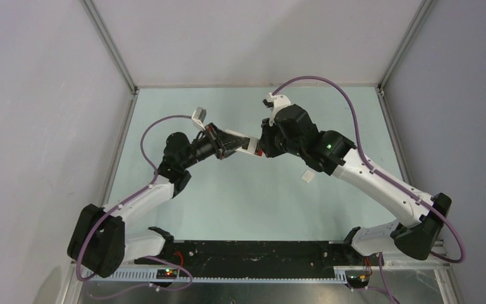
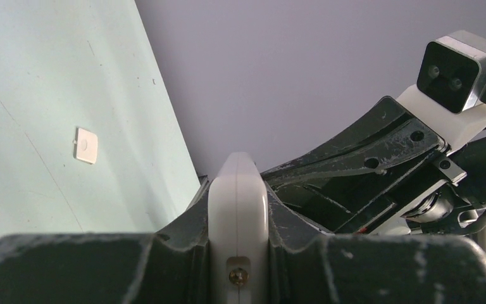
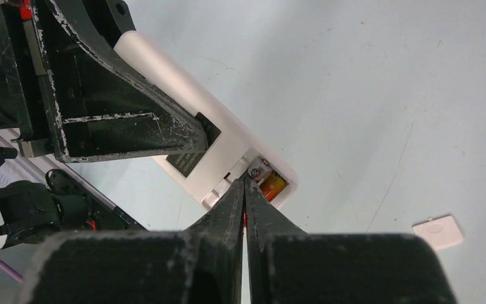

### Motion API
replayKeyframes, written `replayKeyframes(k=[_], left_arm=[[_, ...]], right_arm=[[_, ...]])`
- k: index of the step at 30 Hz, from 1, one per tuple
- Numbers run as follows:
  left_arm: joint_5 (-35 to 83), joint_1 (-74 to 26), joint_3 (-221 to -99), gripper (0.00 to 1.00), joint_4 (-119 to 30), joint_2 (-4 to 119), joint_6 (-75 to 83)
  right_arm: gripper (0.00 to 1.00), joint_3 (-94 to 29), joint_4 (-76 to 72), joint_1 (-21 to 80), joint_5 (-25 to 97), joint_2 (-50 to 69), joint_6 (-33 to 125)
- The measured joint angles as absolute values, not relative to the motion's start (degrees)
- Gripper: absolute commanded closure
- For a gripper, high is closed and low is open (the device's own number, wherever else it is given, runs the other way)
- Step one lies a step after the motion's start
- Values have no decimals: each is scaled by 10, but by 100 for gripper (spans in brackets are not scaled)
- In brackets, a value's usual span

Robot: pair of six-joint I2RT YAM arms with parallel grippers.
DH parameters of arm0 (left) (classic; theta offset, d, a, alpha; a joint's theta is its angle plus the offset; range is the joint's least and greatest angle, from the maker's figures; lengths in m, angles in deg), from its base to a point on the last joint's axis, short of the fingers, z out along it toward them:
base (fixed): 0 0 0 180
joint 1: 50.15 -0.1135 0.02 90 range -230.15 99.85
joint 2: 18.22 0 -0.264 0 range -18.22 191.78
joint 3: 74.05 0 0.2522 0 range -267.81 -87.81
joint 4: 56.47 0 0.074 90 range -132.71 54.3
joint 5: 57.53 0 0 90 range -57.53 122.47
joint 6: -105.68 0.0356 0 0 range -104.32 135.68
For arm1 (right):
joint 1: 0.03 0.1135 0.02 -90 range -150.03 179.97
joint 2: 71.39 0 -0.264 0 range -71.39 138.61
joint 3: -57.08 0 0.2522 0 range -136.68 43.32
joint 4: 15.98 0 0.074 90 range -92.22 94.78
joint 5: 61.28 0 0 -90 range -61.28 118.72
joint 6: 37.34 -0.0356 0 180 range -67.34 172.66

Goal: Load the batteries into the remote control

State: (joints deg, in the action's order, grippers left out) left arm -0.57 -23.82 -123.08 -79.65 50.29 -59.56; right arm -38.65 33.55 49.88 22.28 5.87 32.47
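Observation:
The remote control (image 3: 205, 133) hangs above the table with its plain white back facing the right wrist camera, and my left gripper (image 2: 237, 218) is shut on its front and back. Its battery compartment at the free end stands uncovered. An orange-red battery (image 3: 274, 185) lies in it, and beside that one shows the metal end of a second battery (image 3: 261, 169). My right gripper (image 3: 245, 182) is shut, with its tips pressed together at the compartment against the batteries. In the top view the two grippers (image 1: 231, 144) (image 1: 258, 149) meet over the middle of the table.
A small white square cover piece (image 3: 438, 232) lies flat on the pale green table (image 1: 240, 202), below the right arm's wrist in the top view (image 1: 307, 177). Grey walls and an aluminium frame (image 1: 111, 47) enclose the table.

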Motion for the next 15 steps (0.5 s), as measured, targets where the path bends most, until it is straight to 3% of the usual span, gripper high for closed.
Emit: replayKeyframes(k=[4,9,15], left_arm=[[-7,-238,-1231,100,-802,503,-594],[-9,-237,-1231,100,-822,503,-604],[-15,-233,-1231,100,-827,504,-610]], right_arm=[[93,-402,357,503,219,63,317],[73,-441,387,503,218,73,313],[70,-471,403,502,215,73,314]])
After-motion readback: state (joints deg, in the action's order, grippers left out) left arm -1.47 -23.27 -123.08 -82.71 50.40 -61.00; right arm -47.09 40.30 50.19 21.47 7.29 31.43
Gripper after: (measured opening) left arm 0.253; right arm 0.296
